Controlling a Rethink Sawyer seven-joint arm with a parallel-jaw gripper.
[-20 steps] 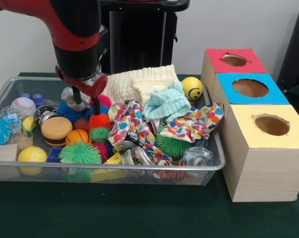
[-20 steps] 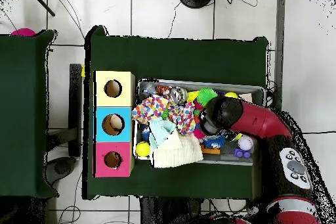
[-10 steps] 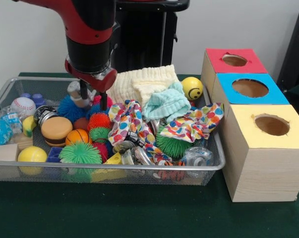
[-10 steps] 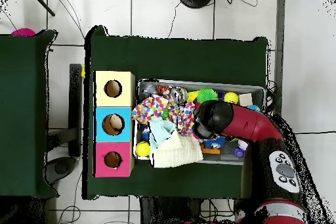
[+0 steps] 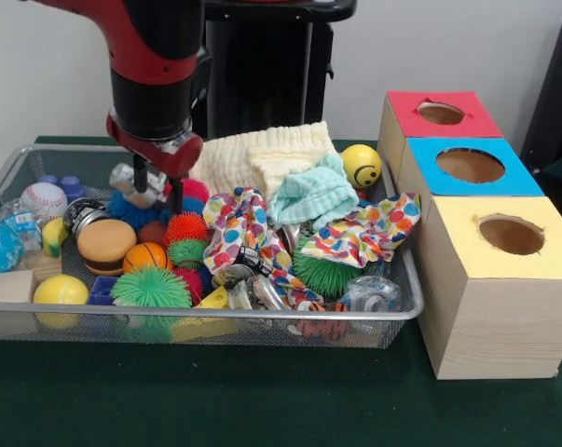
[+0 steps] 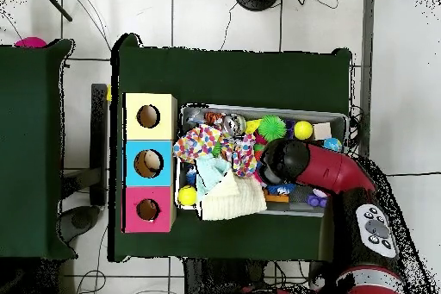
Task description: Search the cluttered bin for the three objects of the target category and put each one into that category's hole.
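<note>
Front view: gripper (image 5: 157,192) open by silver can (image 5: 136,182) over blue spiky ball (image 5: 131,210). Overhead: arm (image 6: 323,166) hides both; wire bin (image 6: 343,119) visible.

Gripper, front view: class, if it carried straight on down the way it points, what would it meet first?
Most likely the blue spiky ball directly under the gripper, with the red spiky ball close beside; depth is uncertain, and it seems to hold nothing.
</note>
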